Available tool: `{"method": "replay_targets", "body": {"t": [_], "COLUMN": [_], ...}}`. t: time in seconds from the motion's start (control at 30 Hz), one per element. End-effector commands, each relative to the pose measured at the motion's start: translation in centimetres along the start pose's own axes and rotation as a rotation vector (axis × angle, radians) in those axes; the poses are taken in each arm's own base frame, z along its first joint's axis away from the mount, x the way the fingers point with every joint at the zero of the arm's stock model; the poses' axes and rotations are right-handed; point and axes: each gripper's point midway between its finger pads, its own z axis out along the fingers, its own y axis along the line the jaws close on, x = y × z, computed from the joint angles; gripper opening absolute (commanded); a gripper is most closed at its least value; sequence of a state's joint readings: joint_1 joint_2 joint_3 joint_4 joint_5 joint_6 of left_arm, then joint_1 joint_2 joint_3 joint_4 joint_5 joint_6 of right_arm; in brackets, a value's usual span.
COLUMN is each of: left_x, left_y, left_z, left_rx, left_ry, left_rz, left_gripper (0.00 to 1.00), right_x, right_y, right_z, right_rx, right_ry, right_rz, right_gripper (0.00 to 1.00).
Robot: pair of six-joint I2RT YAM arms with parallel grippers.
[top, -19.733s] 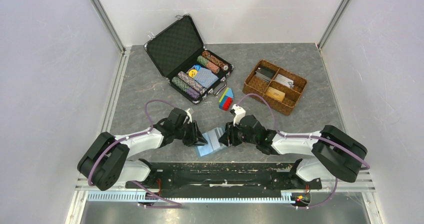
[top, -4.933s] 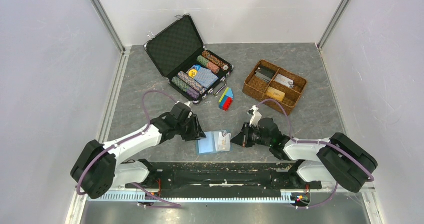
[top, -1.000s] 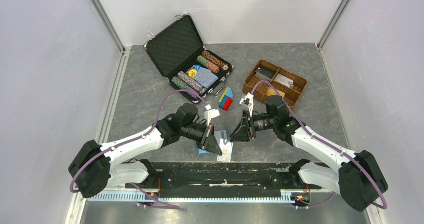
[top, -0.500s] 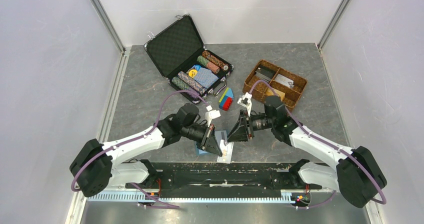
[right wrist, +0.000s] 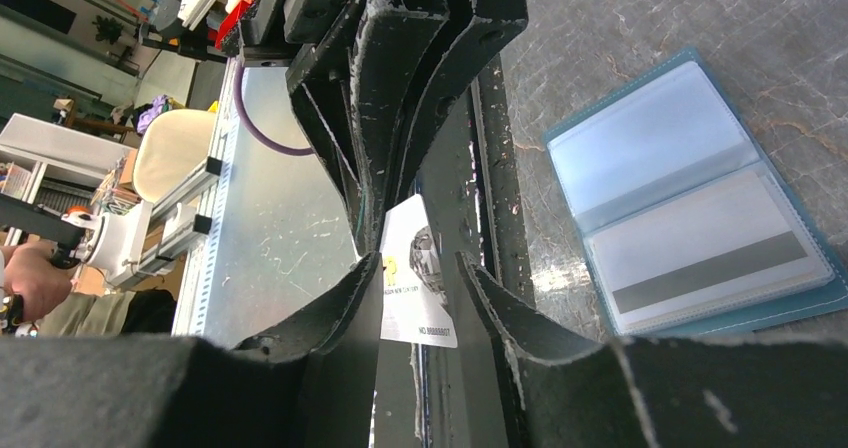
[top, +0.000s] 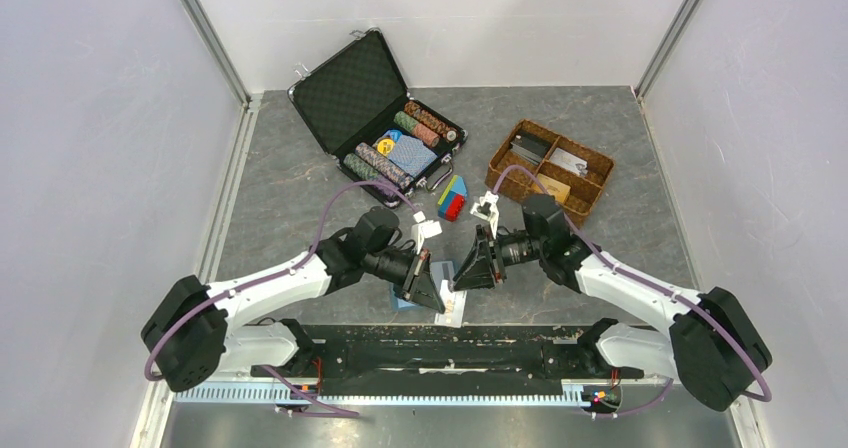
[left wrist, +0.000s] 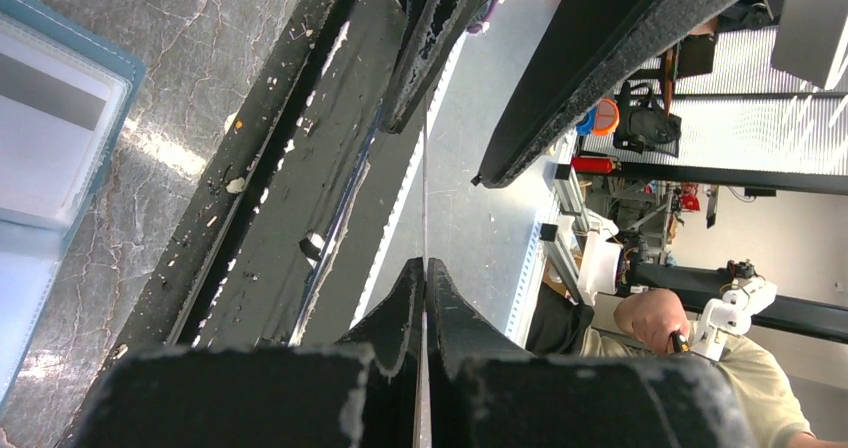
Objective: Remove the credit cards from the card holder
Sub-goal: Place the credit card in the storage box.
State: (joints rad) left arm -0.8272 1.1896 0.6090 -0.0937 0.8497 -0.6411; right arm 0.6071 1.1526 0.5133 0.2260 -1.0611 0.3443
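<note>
Right wrist: white printed card (right wrist: 420, 308) pinched in closed left pincer (right wrist: 364, 240); right pincer (right wrist: 418, 261) half-open astride it.

**Near centre crowded, flanks open**

The near-centre strip is taken up by the left gripper (top: 432, 290), clamped on a white card (right wrist: 415, 288), and the right gripper (top: 462, 273), met tip to tip over the card holder (right wrist: 690, 208). The far side is blocked by the chip case (top: 350, 93), toy blocks (top: 452, 199) and wicker tray (top: 535, 208). Bare table (top: 280, 183) is left at far left and near right.
</note>
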Motion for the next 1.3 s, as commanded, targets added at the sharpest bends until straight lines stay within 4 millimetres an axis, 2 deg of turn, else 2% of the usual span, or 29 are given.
{"method": "replay_targets", "body": {"t": [0.0,0.07,0.23,0.3,0.37,0.4,0.53,0.57,0.6,0.63,0.73,0.87,0.97,1.03,1.17,1.27], "left_x": [-1.0,-1.0,-1.3,-1.4,-1.6,-1.8,-2.8,-3.1,-3.5,-4.0,-5.7,-8.2,-10.5,-11.7,-12.7,-12.6], "left_y": [-1.4,-1.5,-1.6,-1.4,-1.0,-0.9,-0.8,-0.9,-0.6,-0.5,-0.1,1.7,3.0,4.2,5.6,6.1], "left_z": [0.2,0.3,0.2,0.3,0.4,0.5,0.2,0.0,-0.3,-0.6,-1.8,-4.1,-6.2,-7.9,-10.9,-12.4], "left_rx": [0.058,0.065,0.064,0.053,0.033,0.021,-0.026,-0.044,-0.078,-0.108,-0.214,-0.415,-0.569,-0.684,-0.84,-0.9], "left_ry": [-0.003,-0.002,-0.008,-0.012,-0.018,-0.019,-0.028,-0.032,-0.04,-0.05,-0.073,-0.129,-0.223,-0.3,-0.407,-0.453], "left_rz": [0.067,0.067,0.072,0.066,0.055,0.047,0.043,0.045,0.049,0.066,0.078,0.119,0.147,0.156,0.172,0.184], "left_gripper": [0.02,0.02,0.02,0.02,0.09,0.14,0.51,0.64,0.92,1.0,1.0,1.0,1.0,1.0,1.0,1.0], "right_x": [0.7,0.8,1.0,0.9,0.9,0.7,-0.8,-1.3,-2.0,-2.6,-4.7,-7.6,-10.0,-11.6,-13.9,-14.7], "right_y": [0.1,0.1,0.1,0.3,0.4,0.4,-0.8,-1.2,-1.7,-2.2,-3.6,-6.3,-8.7,-10.4,-12.9,-14.5], "right_z": [0.2,0.2,0.3,0.3,0.2,0.2,-0.4,-0.7,-1.0,-1.5,-3.0,-6.1,-9.4,-12.3,-18.1,-22.3], "right_rx": [-0.021,-0.022,-0.035,-0.043,-0.042,-0.035,0.054,0.08,0.11,0.141,0.224,0.386,0.546,0.657,0.853,0.978], "right_ry": [0.021,0.025,0.031,0.025,0.016,0.009,-0.049,-0.069,-0.093,-0.117,-0.187,-0.265,-0.352,-0.437,-0.596,-0.698], "right_rz": [-0.039,-0.045,-0.05,-0.055,-0.062,-0.065,-0.033,-0.026,-0.016,-0.011,0.01,0.036,0.059,0.086,0.133,0.181], "right_gripper": [0.38,0.38,0.1,0.02,0.0,0.0,0.0,0.0,0.0,0.0,0.0,0.0,0.0,0.0,0.0,0.0]}}
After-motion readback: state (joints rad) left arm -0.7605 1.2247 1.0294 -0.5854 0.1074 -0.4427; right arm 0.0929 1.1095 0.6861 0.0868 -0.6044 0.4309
